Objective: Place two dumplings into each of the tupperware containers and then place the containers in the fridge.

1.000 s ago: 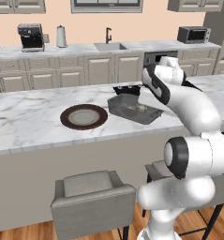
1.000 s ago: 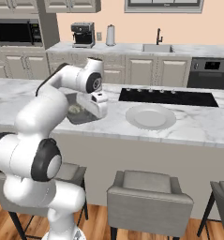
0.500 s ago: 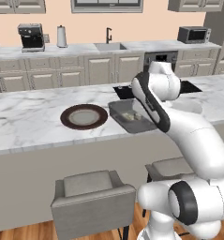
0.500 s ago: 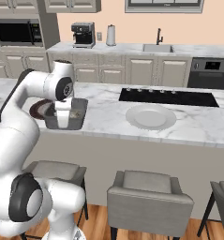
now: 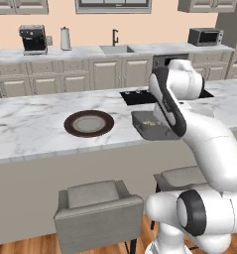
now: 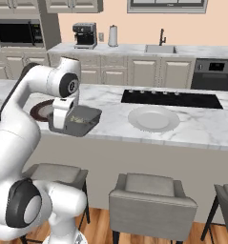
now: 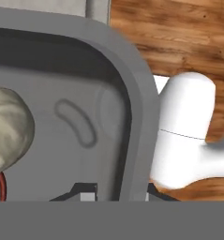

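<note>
On the island's left, the dark brown plate (image 5: 88, 123) lies bare and in the same place as a second ago, so the base has not driven. Just right of it is the tupperware container (image 5: 149, 130), which has moved: a second ago it hung further back, near the black cooktop (image 6: 168, 97), and it has since swung toward the counter's front edge. In the hand view, wooden floor (image 7: 179, 42) shows beyond the tub's rim, so that corner at least overhangs the counter. The gripper (image 7: 118, 193) is clenched on the tub's wall, one tip inside and one outside. A dumpling (image 7: 8, 126) sits on the tub floor (I cannot count them from here). Further right, the white plate (image 6: 153, 118) lies bare on the marble. I judge the filling of this tub is done and the carry to the fridge has begun. The one-sided hold on the rim could let the load tip.
</note>
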### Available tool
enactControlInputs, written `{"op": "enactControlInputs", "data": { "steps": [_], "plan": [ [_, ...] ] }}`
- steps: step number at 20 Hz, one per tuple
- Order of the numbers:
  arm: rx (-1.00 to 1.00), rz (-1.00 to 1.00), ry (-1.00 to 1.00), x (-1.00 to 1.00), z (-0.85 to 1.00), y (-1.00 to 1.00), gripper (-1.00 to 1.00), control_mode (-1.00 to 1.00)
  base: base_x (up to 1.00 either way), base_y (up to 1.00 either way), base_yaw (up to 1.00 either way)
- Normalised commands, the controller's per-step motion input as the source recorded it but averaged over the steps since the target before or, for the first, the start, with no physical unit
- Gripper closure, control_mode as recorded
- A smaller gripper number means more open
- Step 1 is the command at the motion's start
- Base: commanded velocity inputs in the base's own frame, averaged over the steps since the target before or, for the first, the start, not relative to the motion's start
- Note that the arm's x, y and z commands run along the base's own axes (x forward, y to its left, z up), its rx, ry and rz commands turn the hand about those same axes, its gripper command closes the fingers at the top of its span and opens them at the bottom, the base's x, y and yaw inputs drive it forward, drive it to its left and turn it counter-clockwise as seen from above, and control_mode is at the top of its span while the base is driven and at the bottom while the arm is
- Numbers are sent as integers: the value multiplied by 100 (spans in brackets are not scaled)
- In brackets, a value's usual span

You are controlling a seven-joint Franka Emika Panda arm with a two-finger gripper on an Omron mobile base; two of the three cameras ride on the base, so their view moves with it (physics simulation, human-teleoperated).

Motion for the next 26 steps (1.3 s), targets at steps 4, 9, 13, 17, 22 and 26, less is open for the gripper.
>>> {"op": "enactControlInputs", "data": {
  "steps": [4, 9, 13, 17, 22, 26],
  "plan": [
    [-13, 0, -14, -59, 0, 32, 100, -100, 0, 0, 0],
    [-7, 0, 0, -21, 14, 30, 100, -100, 0, 0, 0],
    [0, 0, 0, -13, 12, -4, 100, -100, 0, 0, 0],
    [0, 0, 0, -7, 5, 0, 100, -100, 0, 0, 0],
    [0, 0, 0, -2, 0, 2, 100, 100, -74, -23, -21],
    [0, 0, 0, 0, 0, 0, 100, 100, -73, -5, -83]
  ]
}}
